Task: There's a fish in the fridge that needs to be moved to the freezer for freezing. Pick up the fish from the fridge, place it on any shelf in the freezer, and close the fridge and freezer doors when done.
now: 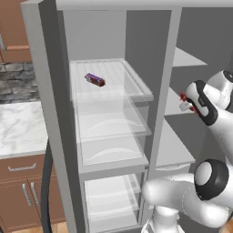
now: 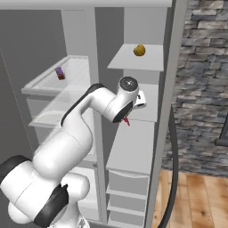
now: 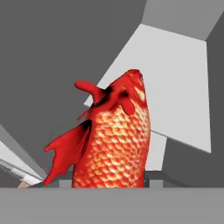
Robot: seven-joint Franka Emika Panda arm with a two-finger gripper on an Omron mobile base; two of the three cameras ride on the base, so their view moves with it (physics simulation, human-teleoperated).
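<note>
My gripper (image 1: pixel 185 102) is shut on the red-orange fish (image 1: pixel 183 97) and holds it in front of the narrower freezer section, still short of the solid pale grey shelves (image 1: pixel 175 150). From the right base view the fish (image 2: pixel 127 120) hangs tail-down below the gripper (image 2: pixel 128 116), in front of the shelves. The hand view has the scaly fish (image 3: pixel 114 140) close up between the jaws, with a pale shelf (image 3: pixel 175 92) beyond it. The fridge with its clear shelves (image 1: pixel 113 91) is to the left. Both doors stand open: the fridge door (image 1: pixel 43 100) and the freezer door (image 2: pixel 174 89).
A dark purple cylinder (image 1: pixel 95 79) lies on the upper glass fridge shelf. A yellow ball (image 2: pixel 139 50) sits on the top freezer shelf. A marble counter (image 1: pixel 18 127) is left of the unit; a stone wall (image 2: pixel 200 80) and wooden floor are to the right.
</note>
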